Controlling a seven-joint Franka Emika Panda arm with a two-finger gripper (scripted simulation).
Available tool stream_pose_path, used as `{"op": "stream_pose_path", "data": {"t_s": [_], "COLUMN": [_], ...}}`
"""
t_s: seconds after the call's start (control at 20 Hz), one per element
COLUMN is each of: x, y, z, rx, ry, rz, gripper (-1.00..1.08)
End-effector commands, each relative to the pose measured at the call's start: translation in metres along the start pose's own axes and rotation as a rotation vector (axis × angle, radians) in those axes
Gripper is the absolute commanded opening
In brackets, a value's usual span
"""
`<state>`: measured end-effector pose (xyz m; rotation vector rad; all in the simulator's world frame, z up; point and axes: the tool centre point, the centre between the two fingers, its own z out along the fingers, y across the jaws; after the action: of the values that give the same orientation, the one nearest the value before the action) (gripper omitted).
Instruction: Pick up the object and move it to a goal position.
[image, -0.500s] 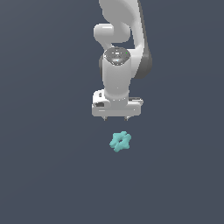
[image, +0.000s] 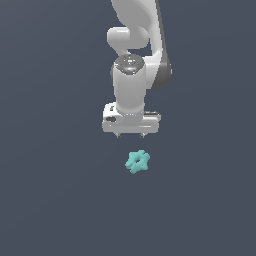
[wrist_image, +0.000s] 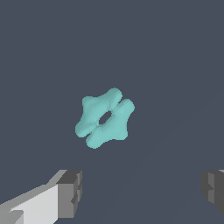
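Note:
The object (image: 137, 162) is a small teal knobby star-shaped piece with rounded lobes and a central dimple, lying flat on the dark grey floor. It also shows in the wrist view (wrist_image: 105, 117). My gripper (image: 130, 135) hangs above the floor, pointing down, a short way beyond the object in the exterior view. Its jaws stand wide apart and empty. In the wrist view both fingertips (wrist_image: 70, 194) show with the object ahead of the gap between them, not inside it.
A plain dark grey floor (image: 55, 200) fills both views. The white arm (image: 135, 45) rises from the gripper toward the top of the exterior view. No other object shows.
The gripper has moved slightly to the left in the exterior view. The object has not moved.

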<state>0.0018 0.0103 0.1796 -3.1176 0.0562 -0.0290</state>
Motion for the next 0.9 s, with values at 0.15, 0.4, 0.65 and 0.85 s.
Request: {"op": "stream_pose_path", "data": {"t_s": [0.15, 0.4, 0.65, 0.85], "x": [0.001, 0.003, 0.005, 0.007], "y": [-0.002, -0.005, -0.009, -0.012], "z": [0.005, 0.019, 0.041, 0.066], "rx": [-0.010, -0.041, -0.091, -0.145], "ry": [-0.013, -0.053, -0.123, -0.202], "rz": [-0.031, -0.123, -0.273, -0.432], "gripper": [1.08, 1.08, 1.08, 1.08]}}
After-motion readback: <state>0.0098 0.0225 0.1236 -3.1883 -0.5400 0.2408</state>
